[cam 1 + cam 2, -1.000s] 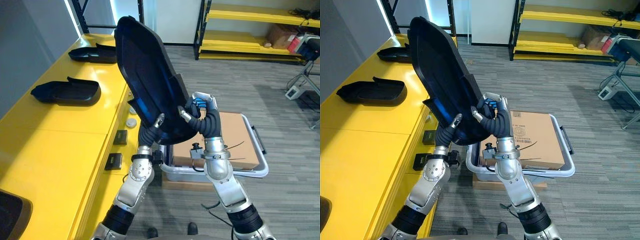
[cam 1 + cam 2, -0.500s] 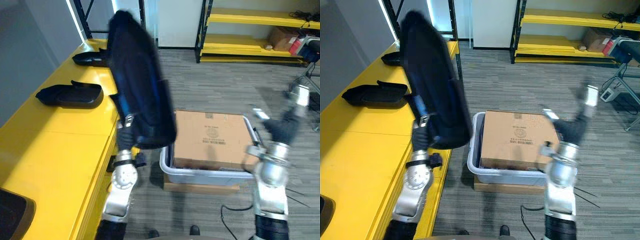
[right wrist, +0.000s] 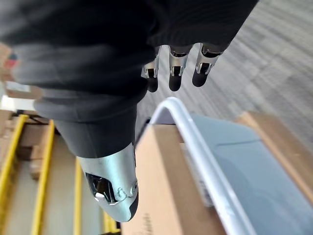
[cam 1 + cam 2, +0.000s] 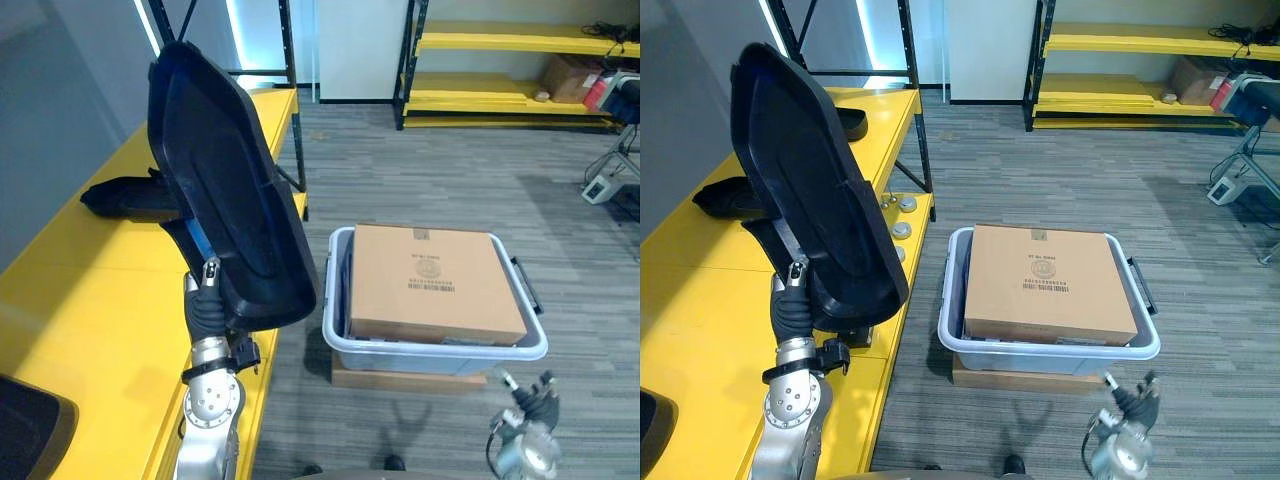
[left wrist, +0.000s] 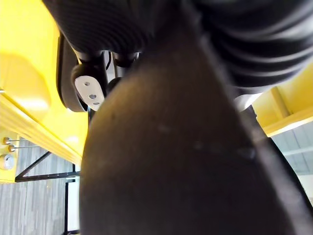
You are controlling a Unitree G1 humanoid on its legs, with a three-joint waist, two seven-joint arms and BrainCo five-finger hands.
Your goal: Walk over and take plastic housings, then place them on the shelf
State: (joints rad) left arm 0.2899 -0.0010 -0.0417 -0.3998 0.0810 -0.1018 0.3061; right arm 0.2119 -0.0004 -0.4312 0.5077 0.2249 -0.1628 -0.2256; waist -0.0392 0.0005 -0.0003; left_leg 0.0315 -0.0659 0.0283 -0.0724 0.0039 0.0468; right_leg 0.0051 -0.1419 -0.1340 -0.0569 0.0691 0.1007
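Gripping plastic housing [image 4: 225,200] at lower edge, left hand [image 4: 205,308] (fingers clamped), right hand [image 4: 533,400] slack, empty, above floor [image 4: 430,170]

Grey striped carpet floor [image 4: 430,170] covers the room. A long yellow desk [image 4: 80,300] runs along the left, backed by a plain grey wall [image 4: 60,90]. At the far end, a black upright rack frame [image 4: 288,90] stands beside a bright strip of light [image 4: 236,25] and a pale wall panel [image 4: 355,45]. On the far right, black-framed shelves [image 4: 500,95] carry yellow boards.
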